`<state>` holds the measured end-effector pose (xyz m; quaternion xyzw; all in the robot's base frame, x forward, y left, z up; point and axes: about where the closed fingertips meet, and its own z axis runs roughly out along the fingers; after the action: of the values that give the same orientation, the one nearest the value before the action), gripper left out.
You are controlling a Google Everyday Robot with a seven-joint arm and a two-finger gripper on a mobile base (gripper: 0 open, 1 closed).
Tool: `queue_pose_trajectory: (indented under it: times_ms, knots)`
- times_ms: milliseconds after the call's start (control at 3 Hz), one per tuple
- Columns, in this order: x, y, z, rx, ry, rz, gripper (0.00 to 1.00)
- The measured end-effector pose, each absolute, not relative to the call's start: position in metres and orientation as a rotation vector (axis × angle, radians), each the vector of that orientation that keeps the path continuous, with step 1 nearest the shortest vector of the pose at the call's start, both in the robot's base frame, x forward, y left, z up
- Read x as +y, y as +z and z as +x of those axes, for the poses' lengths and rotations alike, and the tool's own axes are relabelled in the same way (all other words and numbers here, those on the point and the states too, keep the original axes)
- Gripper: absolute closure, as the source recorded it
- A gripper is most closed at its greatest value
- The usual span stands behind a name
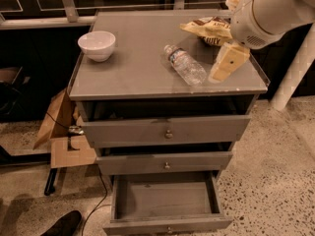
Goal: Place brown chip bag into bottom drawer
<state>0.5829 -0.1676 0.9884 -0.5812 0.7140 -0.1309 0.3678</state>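
The brown chip bag, crumpled, yellow-cream with dark brown patches, lies at the back right of the grey cabinet top. My gripper hangs from the white arm over the right side of the top, just in front of the bag and right of the clear water bottle. It holds nothing that I can see. The bottom drawer is pulled out, its shallow grey box open to view.
A white bowl stands at the back left of the top. The two wider drawers above are pulled out a little. A cardboard box and a cable lie on the floor left; a white post stands right.
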Motion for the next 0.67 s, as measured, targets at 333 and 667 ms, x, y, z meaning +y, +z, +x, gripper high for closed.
queue_pose_trajectory:
  times_ms: [333, 667]
  knots:
    - [-0.164, 0.991, 0.616, 1.793, -0.351, -1.446, 0.0]
    - [-0.159, 0.985, 0.655, 1.774, -0.359, -1.43, 0.0]
